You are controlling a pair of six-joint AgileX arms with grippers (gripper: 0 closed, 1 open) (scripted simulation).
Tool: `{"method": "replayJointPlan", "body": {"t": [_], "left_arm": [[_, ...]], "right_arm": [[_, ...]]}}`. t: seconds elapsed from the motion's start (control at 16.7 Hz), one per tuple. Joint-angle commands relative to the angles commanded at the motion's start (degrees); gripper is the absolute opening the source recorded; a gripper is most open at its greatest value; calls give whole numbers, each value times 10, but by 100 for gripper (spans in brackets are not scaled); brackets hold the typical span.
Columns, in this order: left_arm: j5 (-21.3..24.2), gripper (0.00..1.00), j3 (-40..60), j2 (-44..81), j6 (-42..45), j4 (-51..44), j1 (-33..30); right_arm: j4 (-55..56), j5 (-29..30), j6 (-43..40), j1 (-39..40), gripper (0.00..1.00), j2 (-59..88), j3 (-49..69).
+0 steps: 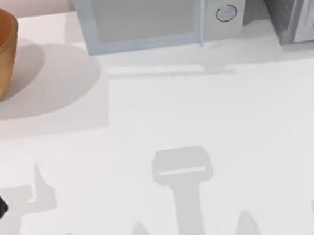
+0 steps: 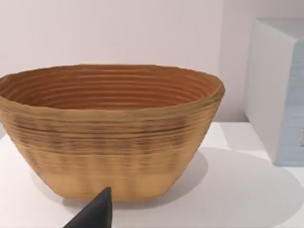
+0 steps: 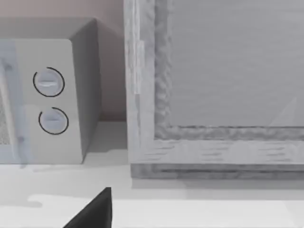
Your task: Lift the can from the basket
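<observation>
- The basket stands upright on the white counter, wide and close to the camera; its wicker wall is orange-brown, paler toward the base, with darker streaks across the upper band
- Its inside is ribbed in rings, seen just over the near rim; the bottom of the bowl is hidden behind that rim
- A pale box-shaped appliance stands on the counter beside the basket, apart from it
- One dark pointed fingertip of the left end effector rises in front of the basket's base; a plain pale wall stands behind everything
</observation>
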Motion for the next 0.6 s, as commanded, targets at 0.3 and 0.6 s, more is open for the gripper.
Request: {"method": "replayJointPlan", "body": {"t": [0.3,0.6], "left_arm": [[1,100,25,31,0,-19,3],[12,100,161,192,1,-114,13]], "right_arm": [[0,0,0,0,100,0,0],[0,0,0,0,100,0,0]]}}
